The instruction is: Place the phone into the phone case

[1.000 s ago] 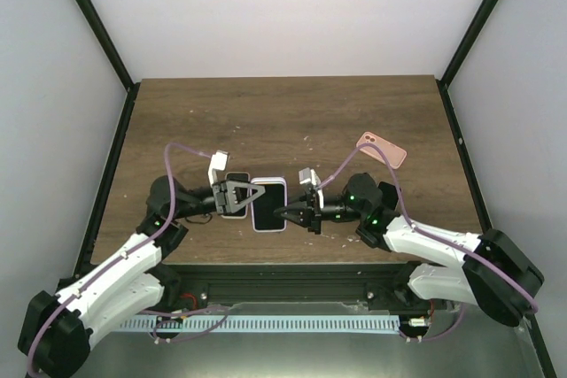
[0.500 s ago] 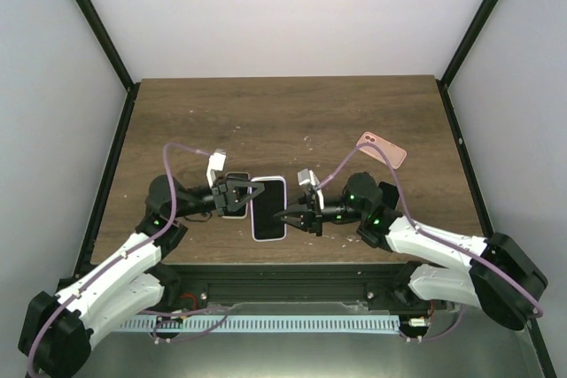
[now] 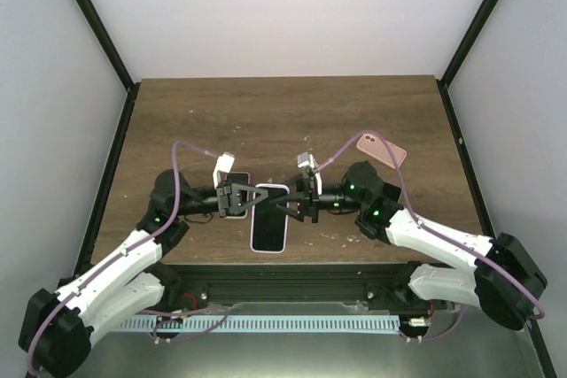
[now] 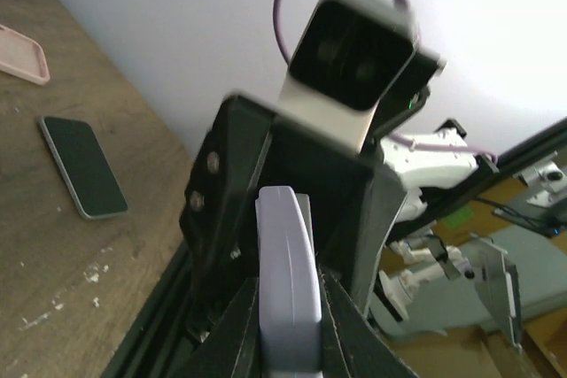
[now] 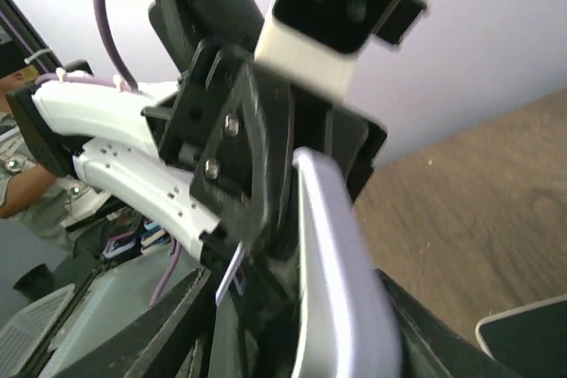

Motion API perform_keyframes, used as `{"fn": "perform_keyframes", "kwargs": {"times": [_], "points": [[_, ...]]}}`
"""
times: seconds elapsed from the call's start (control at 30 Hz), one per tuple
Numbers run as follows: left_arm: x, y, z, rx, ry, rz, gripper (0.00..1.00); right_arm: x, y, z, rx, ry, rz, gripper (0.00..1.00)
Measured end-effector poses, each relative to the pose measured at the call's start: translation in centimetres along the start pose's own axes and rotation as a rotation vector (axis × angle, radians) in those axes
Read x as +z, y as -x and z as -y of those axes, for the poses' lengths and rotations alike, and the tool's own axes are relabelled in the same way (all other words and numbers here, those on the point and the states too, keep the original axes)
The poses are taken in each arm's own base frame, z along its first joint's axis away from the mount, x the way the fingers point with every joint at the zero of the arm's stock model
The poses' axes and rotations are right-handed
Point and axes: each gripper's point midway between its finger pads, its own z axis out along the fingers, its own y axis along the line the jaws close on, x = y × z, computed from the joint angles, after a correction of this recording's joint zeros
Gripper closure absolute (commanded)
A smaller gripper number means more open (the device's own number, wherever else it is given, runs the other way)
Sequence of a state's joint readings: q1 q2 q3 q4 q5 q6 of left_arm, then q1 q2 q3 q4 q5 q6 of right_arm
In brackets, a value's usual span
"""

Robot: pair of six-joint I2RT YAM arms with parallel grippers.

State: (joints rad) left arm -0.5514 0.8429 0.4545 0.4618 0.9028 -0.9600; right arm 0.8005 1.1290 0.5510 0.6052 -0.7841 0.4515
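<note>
Your left gripper [image 3: 259, 193] and right gripper [image 3: 285, 202] meet nose to nose over the near middle of the counter [image 3: 283, 112], the left clamped on a slab, the right opening around it. From above, that slab shows a dark screen inside a pale rim: the phone [image 3: 270, 229]. Both wrist views show it edge-on, a thick rounded lilac edge squeezed between the left gripper's fingers. I take that edge for the case [image 4: 285, 282], fitted round the phone. You cannot tell from here whether every corner is seated.

The relation that matters is this: the left gripper alone holds the far end, with the right one open around it, and the long axis runs from there straight toward the near edge. The near end hangs free, and the whole thing seems lifted clear of the wood. Neither arm is nearer, since they share one end. Pressing at the near end would mean the right gripper shifts down while the left holds.

For room, open counter lies beyond the grippers, while the free end sits close to the near edge. A dark slab [image 3: 236, 209] lies just under the left gripper, and a pink cover [image 3: 383, 150] lies well off to the right rear. A second phone [image 4: 84, 167] lies flat, partly hidden by the right arm in the overhead view.
</note>
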Motion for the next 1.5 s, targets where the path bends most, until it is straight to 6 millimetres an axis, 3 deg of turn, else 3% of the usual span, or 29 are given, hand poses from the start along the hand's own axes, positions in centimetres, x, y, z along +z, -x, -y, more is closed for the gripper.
{"fn": "perform_keyframes", "kwargs": {"times": [0.13,0.27,0.33,0.47,0.53,0.63,0.77,0.97,1.0,1.13,1.23,1.37,1.5], "points": [[0.0,-0.9,0.5,-0.002,-0.023,-0.043,1.00,0.2,2.5,-0.5,0.029,0.001,0.033,0.61],[-0.2,-1.2,0.9,0.014,-0.033,-0.057,1.00,0.0,3.3,-1.0,0.068,0.001,0.048,0.71],[-0.3,-1.4,1.2,0.026,-0.039,-0.060,1.00,-0.3,3.4,-1.1,0.090,-0.006,0.053,0.71],[-0.5,-1.4,1.5,0.045,-0.042,-0.057,1.00,-0.6,3.4,-1.2,0.124,-0.026,0.051,0.61],[-0.5,-1.4,1.6,0.050,-0.041,-0.054,1.00,-0.7,3.1,-1.0,0.143,-0.038,0.040,0.62],[-0.6,-1.3,1.6,0.053,-0.038,-0.048,1.00,-0.7,2.4,-0.5,0.183,-0.060,0.015,0.73],[-0.6,-1.4,1.0,0.046,-0.016,-0.048,1.00,-0.8,2.1,-0.5,0.200,-0.067,0.002,0.98],[-0.4,-1.1,0.9,0.093,0.028,-0.060,1.00,-1.1,2.3,-0.7,0.226,-0.083,0.008,0.99],[-0.4,-1.0,0.9,0.098,0.036,-0.062,1.00,-1.1,2.3,-0.6,0.226,-0.085,0.010,0.96],[-0.3,-1.0,0.8,0.104,0.053,-0.066,1.00,-1.1,2.4,-0.6,0.227,-0.092,0.008,0.66],[-0.5,-0.7,0.1,0.076,0.089,-0.047,1.00,-1.1,2.2,-0.3,0.244,-0.100,0.003,0.53],[-0.7,-0.3,-0.3,0.049,0.111,-0.009,1.00,-1.0,1.7,-0.2,0.267,-0.093,-0.003,0.45],[-1.0,0.5,0.1,0.049,0.119,0.040,1.00,-1.1,0.4,-0.1,0.288,-0.088,-0.029,0.46]]}}
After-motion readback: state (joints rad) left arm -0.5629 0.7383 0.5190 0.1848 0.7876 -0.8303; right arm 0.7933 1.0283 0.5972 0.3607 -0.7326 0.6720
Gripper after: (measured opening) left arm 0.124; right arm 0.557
